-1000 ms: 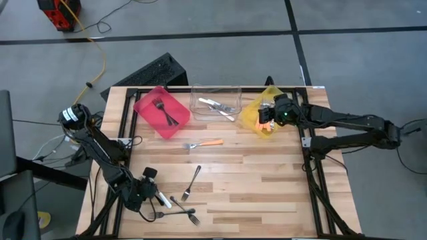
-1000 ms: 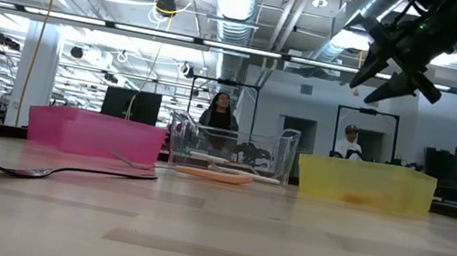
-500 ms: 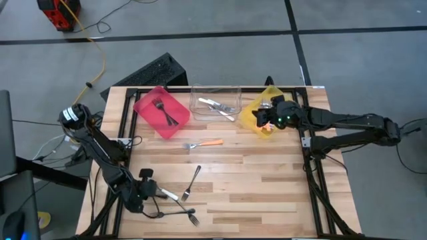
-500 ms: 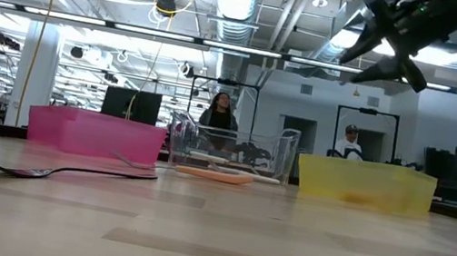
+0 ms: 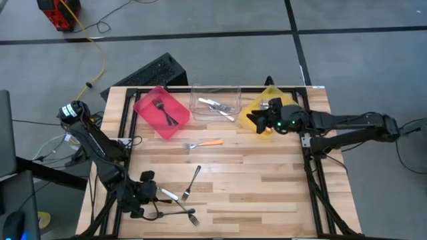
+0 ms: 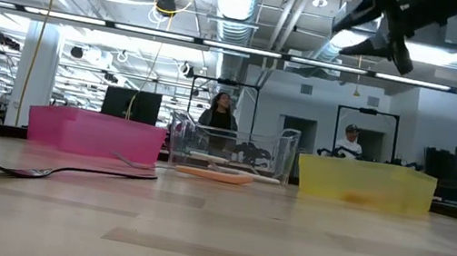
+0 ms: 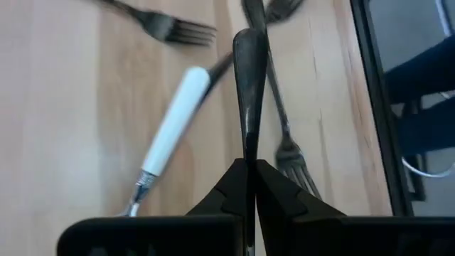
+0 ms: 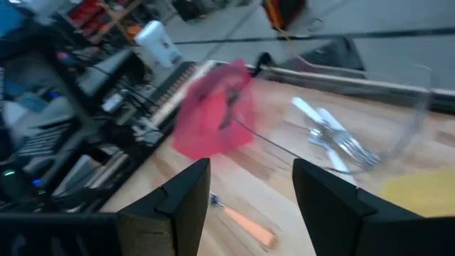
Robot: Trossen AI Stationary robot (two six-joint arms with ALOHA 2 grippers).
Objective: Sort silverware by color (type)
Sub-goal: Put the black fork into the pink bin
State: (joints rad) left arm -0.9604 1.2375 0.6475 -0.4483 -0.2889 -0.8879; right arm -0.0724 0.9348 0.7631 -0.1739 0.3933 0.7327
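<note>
Seen from above, a wooden table holds three bins along its far edge: a red bin with dark forks inside, a clear bin with white-handled forks, and a yellow bin. The left gripper, near the table's near left corner, is clamped on the handle of a dark fork; a white-handled fork lies just beside it. An orange-handled fork lies mid-table. The right gripper, fingers spread and holding nothing, hangs over the yellow bin's edge.
</note>
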